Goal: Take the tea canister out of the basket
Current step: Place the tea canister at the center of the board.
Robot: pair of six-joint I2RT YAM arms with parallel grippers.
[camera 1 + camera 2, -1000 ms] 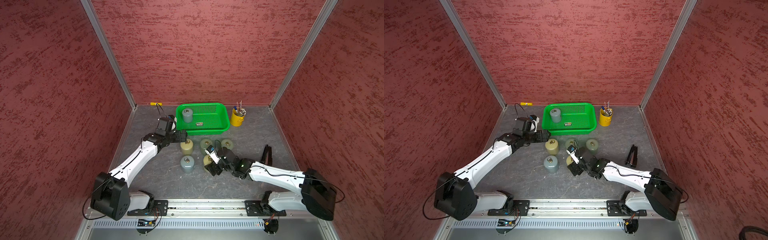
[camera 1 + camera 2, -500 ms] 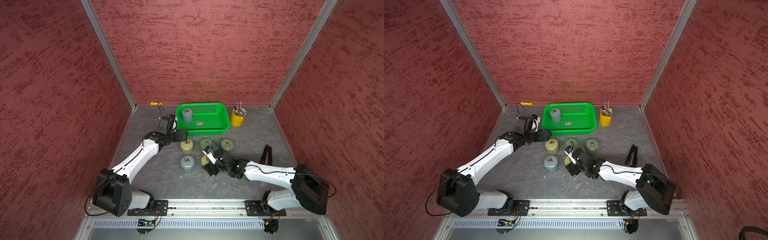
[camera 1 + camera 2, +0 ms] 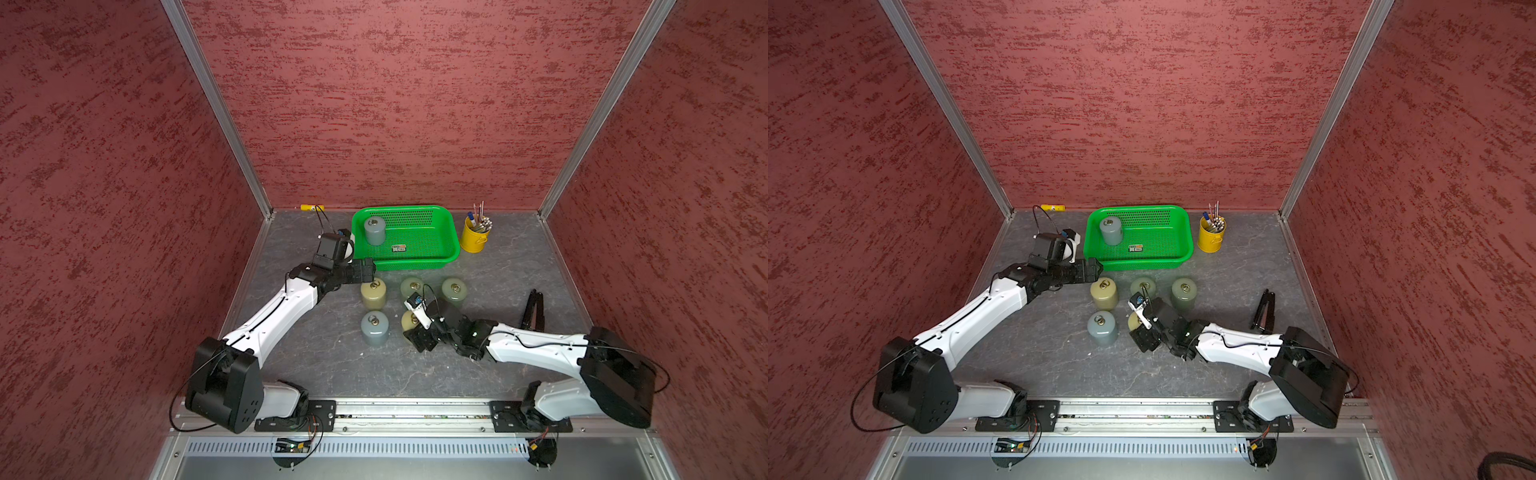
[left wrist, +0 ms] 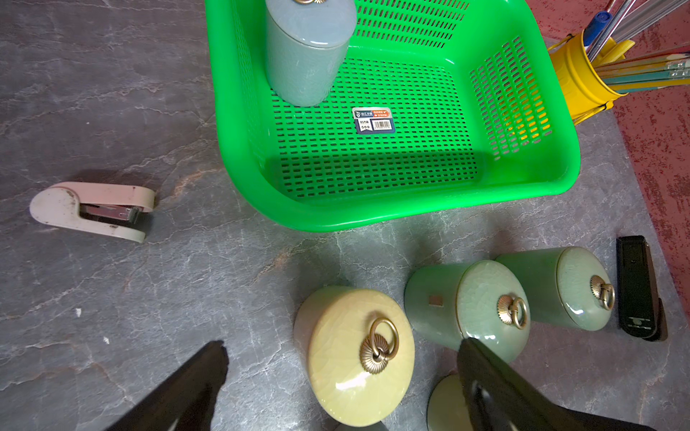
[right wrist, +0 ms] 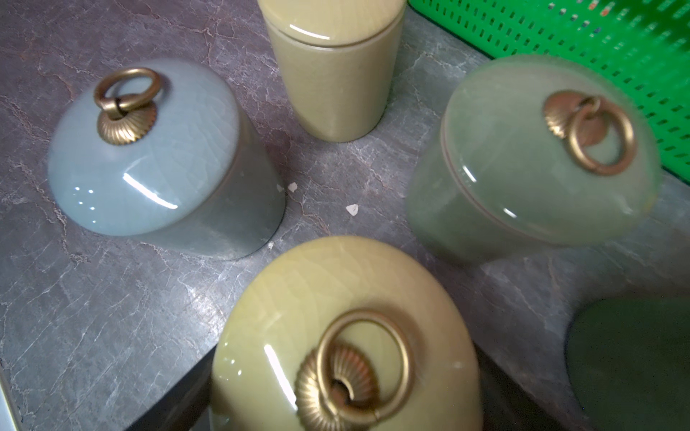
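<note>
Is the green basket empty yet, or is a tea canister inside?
Not empty. One blue-grey tea canister stands upright, lid on, in the basket's far corner.

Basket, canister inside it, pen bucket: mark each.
green basket [image 3: 407, 262], in a top view, near wall
grey-blue canister [image 3: 375, 235], in a top view, body
yellow pen bucket [image 3: 473, 241], in a top view, outer wall

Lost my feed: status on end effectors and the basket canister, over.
Left end effector open, outside basket, near corner. Right end effector straddling yellow canister, grip unclear. Grey canister upright in basket, untouched; wall in the way.
</note>
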